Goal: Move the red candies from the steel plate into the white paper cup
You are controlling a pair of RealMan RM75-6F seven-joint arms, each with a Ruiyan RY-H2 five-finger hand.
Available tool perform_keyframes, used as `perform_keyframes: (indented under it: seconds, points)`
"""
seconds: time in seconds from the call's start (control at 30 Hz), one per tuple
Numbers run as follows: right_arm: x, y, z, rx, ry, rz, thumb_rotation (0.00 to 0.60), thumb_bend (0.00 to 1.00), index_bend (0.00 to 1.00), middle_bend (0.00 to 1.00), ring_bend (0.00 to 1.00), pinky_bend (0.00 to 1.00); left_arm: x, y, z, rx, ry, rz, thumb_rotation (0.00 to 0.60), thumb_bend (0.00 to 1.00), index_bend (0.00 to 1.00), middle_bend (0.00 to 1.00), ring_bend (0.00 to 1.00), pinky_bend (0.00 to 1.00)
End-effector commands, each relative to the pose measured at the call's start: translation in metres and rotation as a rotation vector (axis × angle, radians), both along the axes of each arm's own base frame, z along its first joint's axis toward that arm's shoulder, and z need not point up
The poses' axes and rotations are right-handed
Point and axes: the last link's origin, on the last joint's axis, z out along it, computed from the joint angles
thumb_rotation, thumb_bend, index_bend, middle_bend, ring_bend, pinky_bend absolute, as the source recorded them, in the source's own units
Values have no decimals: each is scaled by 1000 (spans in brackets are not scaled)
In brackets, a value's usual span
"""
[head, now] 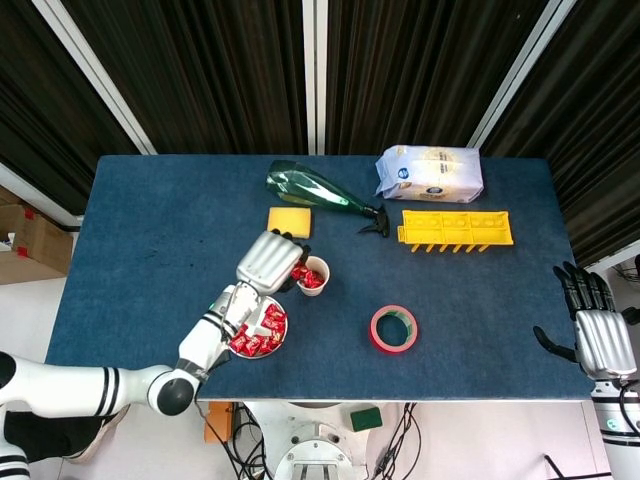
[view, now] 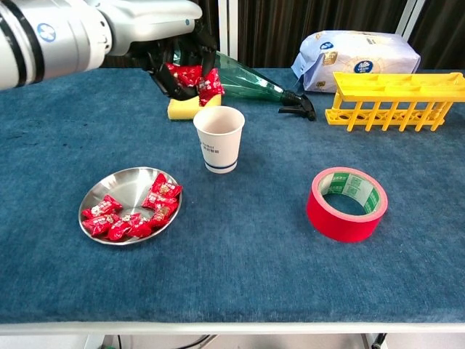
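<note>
above the white paper cup [view: 219,138], red candies [view: 192,75] are gripped by the left hand [view: 171,54].
more candies are left on the steel plate [view: 129,185] beside the cup; some are already inside.

Two cameras, one desk [head: 150,250]
Head view looks steeply down from high, taking in the whole top; chest view looks forward, low and close, sharing its middle.

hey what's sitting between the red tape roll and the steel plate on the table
Nothing: in both views only bare blue cloth separates the red tape roll from the steel plate. The white paper cup stands farther back, off that line.
</note>
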Motion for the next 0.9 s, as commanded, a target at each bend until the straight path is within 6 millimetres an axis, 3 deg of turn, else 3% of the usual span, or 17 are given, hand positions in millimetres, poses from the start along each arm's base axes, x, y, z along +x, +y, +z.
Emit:
perform_keyframes:
  seconds: [0.03,0.43,0.9]
  points:
    - [0,0,1,-1,-1,-1,600,238,0,14,0,0,10,6,-11,-10,5,0,600,373,603,567,404,440]
    - [0,2,5,-16,-13,4,600,238,0,14,0,0,13,17,-36,-5,46,-9,600,372,602,567,405,437]
    - [1,3,3,-6,-10,7,600,238,0,14,0,0,7,17,-42,14,80,-30,600,373,579,563,401,437]
